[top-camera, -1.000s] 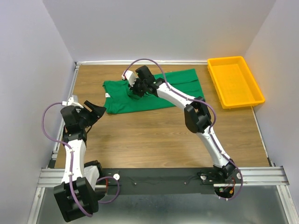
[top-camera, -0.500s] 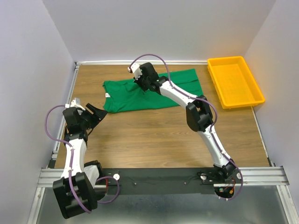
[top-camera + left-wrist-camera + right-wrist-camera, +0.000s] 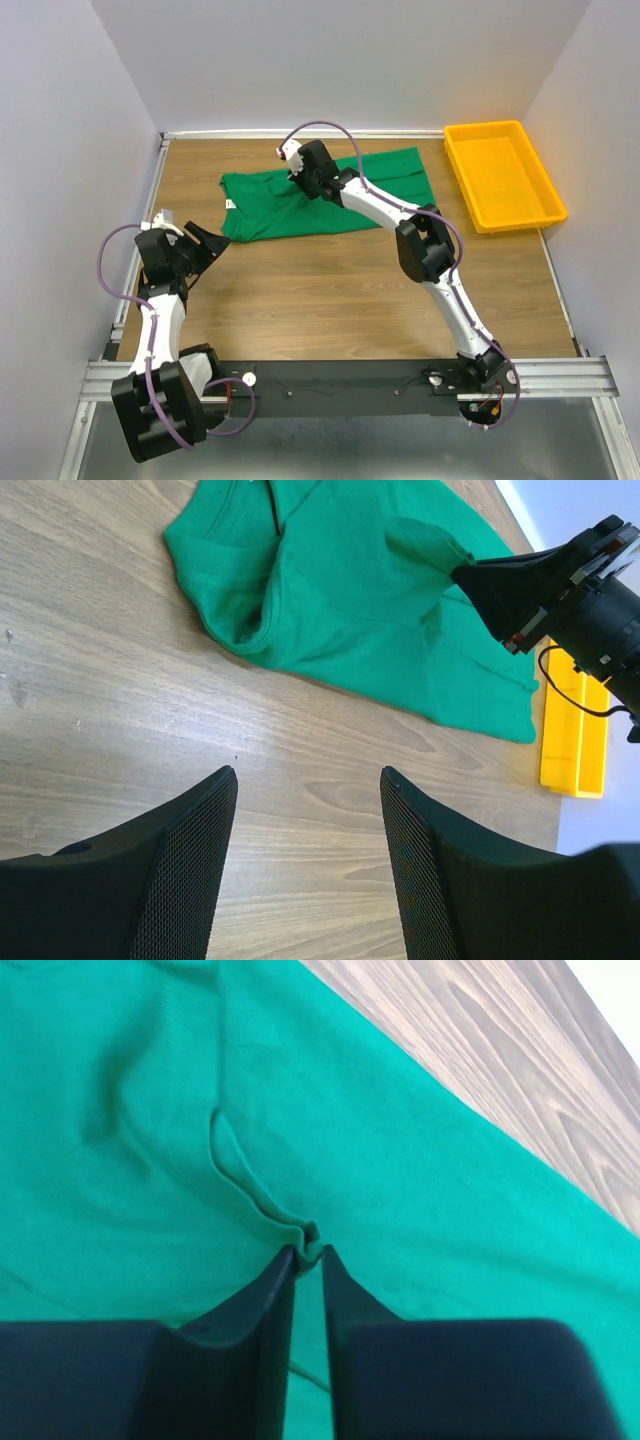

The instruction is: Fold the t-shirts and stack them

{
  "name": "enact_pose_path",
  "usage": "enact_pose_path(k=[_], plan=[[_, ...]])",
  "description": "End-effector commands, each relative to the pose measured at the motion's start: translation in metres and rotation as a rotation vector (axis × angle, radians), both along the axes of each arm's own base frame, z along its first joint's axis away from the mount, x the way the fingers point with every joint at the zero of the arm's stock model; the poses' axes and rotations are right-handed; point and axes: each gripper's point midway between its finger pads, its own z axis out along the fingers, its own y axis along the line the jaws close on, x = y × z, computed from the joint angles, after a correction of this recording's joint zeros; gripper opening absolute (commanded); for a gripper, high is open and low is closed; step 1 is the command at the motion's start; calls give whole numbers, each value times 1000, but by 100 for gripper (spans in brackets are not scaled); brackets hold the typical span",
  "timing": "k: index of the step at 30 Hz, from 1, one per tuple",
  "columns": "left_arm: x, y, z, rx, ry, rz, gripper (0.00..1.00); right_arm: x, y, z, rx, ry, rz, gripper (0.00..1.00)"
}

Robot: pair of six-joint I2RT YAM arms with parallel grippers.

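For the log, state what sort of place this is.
Likely a robot lab test cell: a wooden tabletop boxed in by plain white walls, two white-and-black arms bolted to a metal rail.

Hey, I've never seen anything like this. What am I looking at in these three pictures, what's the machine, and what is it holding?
These are two robot arms bolted at the near edge of a wooden table. The wide picture looks down from above and behind them. The other two come from small cameras on each wrist. A green t-shirt lies rumpled on the table, with a yellow tray at the far right. The right gripper is closed, pinching a fold of the shirt. The left gripper is open above the wood, holding nothing.
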Motion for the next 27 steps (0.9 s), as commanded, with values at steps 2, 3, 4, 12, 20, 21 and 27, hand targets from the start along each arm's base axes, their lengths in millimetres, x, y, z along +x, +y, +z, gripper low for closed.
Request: enact_pose_path(k=[2, 3, 4, 12, 20, 21, 27], plan=[[14, -2, 21, 27, -67, -66, 66, 17, -19, 10, 13, -46, -150, 28], [19, -1, 25, 49, -80, -88, 65, 20, -26, 11, 7, -55, -188, 28], [30, 1, 33, 63, -89, -100, 65, 24, -30, 12, 21, -54, -207, 31], [128, -37, 45, 256, -57, -349, 58, -4, -39, 38, 164, 137, 54, 59], [217, -60, -8, 486, 63, -498, 46, -138, -53, 88, 354, 294, 628, 71], [231, -61, -11, 495, 72, -507, 43, -140, -57, 83, 339, 307, 594, 54], [254, -69, -33, 587, 127, -566, 42, -155, -83, 64, 296, 359, 499, 49]])
